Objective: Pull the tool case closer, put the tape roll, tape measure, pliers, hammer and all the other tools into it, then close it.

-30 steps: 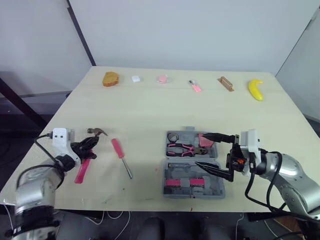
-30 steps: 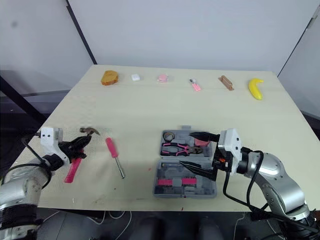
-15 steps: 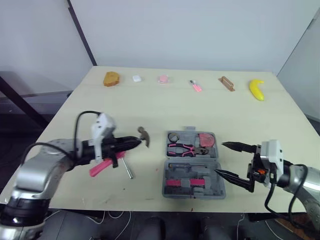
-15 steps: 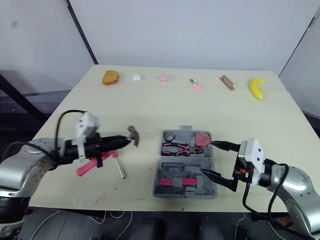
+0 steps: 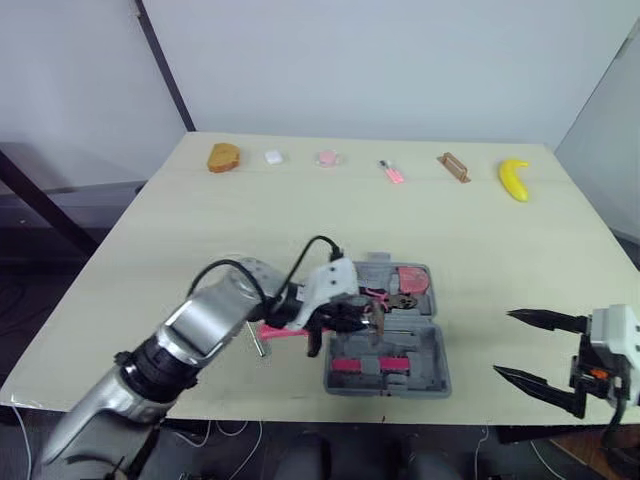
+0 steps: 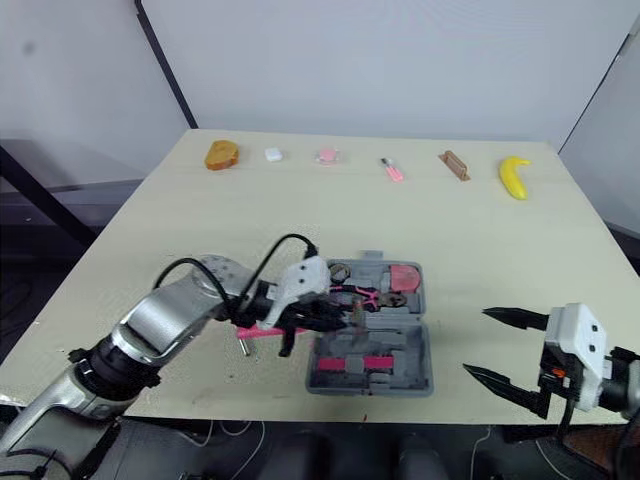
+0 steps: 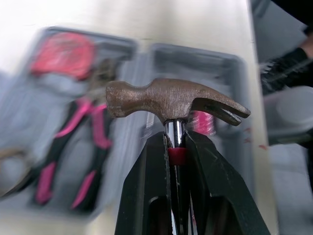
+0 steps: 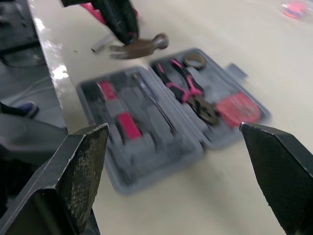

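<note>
The grey tool case [image 5: 432,352] lies open near the table's front edge. Its far half holds the pink-handled pliers [image 5: 372,295], a pink tape measure [image 5: 411,278] and a tape roll [image 5: 347,273]. My left gripper [image 5: 355,316] is shut on the hammer's neck, just below the brown head [image 7: 176,100], with the head hovering over the case's left side. The pink handle [image 5: 275,330] trails back under my arm. A screwdriver's metal tip [image 5: 258,346] pokes out beneath that arm. My right gripper [image 5: 503,343] is open and empty, to the right of the case.
Along the far edge sit an orange-brown lump [image 5: 222,157], a small white piece [image 5: 272,156], two small pink items [image 5: 324,158] [image 5: 390,172], a wooden block [image 5: 452,167] and a banana [image 5: 512,178]. Bare tabletop lies between them and the case.
My left arm carried the hammer rightward from the table's left side to above the case. My right gripper drew back from the case toward the right front corner.
</note>
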You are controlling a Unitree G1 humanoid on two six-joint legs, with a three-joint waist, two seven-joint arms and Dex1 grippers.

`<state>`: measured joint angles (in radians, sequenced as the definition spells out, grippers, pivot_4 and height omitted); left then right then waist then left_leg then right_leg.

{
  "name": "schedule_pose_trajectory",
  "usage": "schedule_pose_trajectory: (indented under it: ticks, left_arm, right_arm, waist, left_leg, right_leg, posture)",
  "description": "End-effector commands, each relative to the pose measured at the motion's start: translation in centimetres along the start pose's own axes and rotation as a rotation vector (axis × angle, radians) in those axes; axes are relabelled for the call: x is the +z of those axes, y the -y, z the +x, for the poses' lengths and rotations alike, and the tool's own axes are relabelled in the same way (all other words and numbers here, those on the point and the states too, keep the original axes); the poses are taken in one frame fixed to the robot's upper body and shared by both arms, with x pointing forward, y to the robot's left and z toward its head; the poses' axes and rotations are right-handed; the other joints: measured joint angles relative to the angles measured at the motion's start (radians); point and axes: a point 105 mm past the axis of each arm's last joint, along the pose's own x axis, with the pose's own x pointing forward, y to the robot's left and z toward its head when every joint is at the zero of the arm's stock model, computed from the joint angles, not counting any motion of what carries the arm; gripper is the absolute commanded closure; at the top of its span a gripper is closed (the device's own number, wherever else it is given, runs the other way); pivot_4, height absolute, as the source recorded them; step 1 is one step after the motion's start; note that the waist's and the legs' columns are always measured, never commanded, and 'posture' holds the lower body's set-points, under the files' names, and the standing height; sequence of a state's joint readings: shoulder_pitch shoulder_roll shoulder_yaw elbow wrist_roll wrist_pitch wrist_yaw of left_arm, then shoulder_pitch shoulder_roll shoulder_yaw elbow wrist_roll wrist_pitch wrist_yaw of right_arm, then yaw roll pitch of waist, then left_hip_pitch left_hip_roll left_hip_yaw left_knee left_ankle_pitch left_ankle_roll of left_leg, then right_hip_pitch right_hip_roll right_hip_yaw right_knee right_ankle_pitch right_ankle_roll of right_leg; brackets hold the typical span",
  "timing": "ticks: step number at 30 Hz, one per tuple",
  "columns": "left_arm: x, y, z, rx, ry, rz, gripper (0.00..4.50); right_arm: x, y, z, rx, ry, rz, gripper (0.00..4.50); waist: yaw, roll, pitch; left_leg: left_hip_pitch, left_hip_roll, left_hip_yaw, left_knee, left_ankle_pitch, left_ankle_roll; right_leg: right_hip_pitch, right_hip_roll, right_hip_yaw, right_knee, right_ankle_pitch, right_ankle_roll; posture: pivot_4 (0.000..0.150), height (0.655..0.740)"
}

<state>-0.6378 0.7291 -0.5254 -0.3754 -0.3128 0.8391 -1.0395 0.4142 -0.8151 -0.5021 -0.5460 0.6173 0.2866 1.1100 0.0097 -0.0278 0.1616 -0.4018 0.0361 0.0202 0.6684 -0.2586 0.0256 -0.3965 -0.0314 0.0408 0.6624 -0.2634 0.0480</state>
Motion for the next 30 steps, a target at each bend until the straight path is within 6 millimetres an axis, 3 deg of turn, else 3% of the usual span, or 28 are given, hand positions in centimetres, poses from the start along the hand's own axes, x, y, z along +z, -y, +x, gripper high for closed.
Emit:
schedule_pose_trajectory:
  ticks: [1, 16, 30]
  left_arm:
    - [1.2, 0.4, 1.3, 0.002, -0.049, 0.078, 4.47]
    - [4.7, 1.3, 6.4, -0.036, -0.066, 0.117, 4.47]
    - [3.4, 0.3, 9.4, 0.012, -0.19, 0.1, 4.47]
  right_arm:
    - [0.5, 0.3, -1.1, -0.007, -0.019, -0.03, 0.0]
    - [0.1, 0.9, -2.9, -0.011, -0.081, -0.023, 0.0]
    - [0.2, 1.3, -3.2, -0.001, -0.097, -0.042, 0.0]
  waist:
    - [0.003, 0.0, 0.0]
    - [0.003, 0.0, 0.0]
    - [0.003, 0.001, 0.0]
  left_leg:
    - [0.0, 0.0, 0.0, 0.0, 0.0, 0.0]
    - [0.0, -0.001, -0.001, 0.001, 0.0, 0.0]
    - [0.0, -0.001, 0.0, 0.001, 0.0, 0.0]
  right_leg:
    - [0.0, 0.0, 0.0, 0.0, 0.0, 0.0]
    - [0.0, 0.001, 0.001, 0.0, 0.0, 0.0]
    - [0.0, 0.0, 0.001, 0.0, 0.0, 0.0]
  posture:
    - [0.15, 0.74]
    - [0.15, 0.74]
    - [0.15, 0.74]
